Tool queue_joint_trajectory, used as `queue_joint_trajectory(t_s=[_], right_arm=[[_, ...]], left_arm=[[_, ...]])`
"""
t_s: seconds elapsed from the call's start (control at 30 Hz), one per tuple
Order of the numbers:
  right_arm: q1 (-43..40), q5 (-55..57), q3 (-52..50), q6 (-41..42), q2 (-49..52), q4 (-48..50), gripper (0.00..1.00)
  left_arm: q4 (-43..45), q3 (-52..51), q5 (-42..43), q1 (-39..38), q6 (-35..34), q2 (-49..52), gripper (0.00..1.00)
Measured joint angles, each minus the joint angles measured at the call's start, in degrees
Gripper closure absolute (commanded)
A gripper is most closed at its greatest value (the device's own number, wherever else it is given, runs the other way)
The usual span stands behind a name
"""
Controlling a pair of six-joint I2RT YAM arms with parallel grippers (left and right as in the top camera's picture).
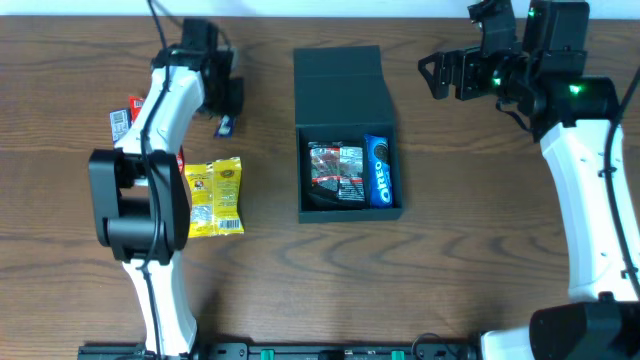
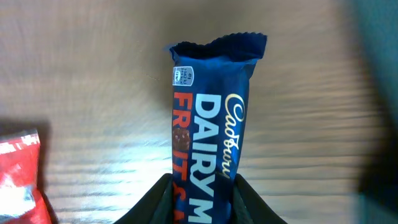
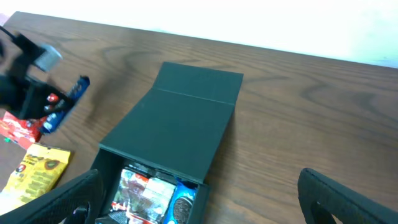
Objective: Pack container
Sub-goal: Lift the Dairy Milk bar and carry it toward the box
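Observation:
The dark container point(image 1: 345, 128) sits at the table's middle with its flap lid point(image 1: 339, 85) laid open toward the back; it also shows in the right wrist view point(image 3: 186, 124). Inside lie a blue Oreo packet point(image 1: 379, 171) and dark silver-red snack packets point(image 1: 335, 172). My left gripper point(image 1: 224, 122) is shut on a blue Cadbury Dairy Milk bar point(image 2: 214, 124), held above the wood left of the container. My right gripper point(image 1: 445, 75) is open and empty, raised at the back right of the container.
A yellow snack packet point(image 1: 215, 196) lies on the table at the left. Red packets point(image 1: 128, 115) lie behind the left arm, and one shows at the left wrist view's edge point(image 2: 22, 177).

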Motion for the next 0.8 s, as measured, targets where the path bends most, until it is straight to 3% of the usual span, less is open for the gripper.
queue_joint_trajectory(t_s=[0.13, 0.4, 0.47, 0.57, 0.8], right_arm=[[-1.2, 0.3, 0.0, 0.0, 0.0, -0.1, 0.01], [-5.8, 4.7, 0.0, 2.8, 0.0, -0.2, 0.01], [-7.2, 5.4, 0.0, 3.3, 0.0, -0.3, 0.01], [-8.6, 6.0, 0.0, 3.7, 0.0, -0.9, 0.01], [-9.3, 6.4, 0.0, 3.8, 0.0, -2.8, 0.01]], left_arm=[[0.0, 1.6, 0.0, -5.5, -2.3, -5.0, 0.69], [-2.1, 2.3, -0.2, -16.9, -13.6, -6.7, 0.74], [-3.1, 2.3, -2.9, -20.1, -16.3, -6.7, 0.69], [-5.4, 2.3, -10.6, -23.3, -19.9, -6.7, 0.48], [-6.6, 2.3, -19.9, -21.1, -27.9, -6.7, 0.38]])
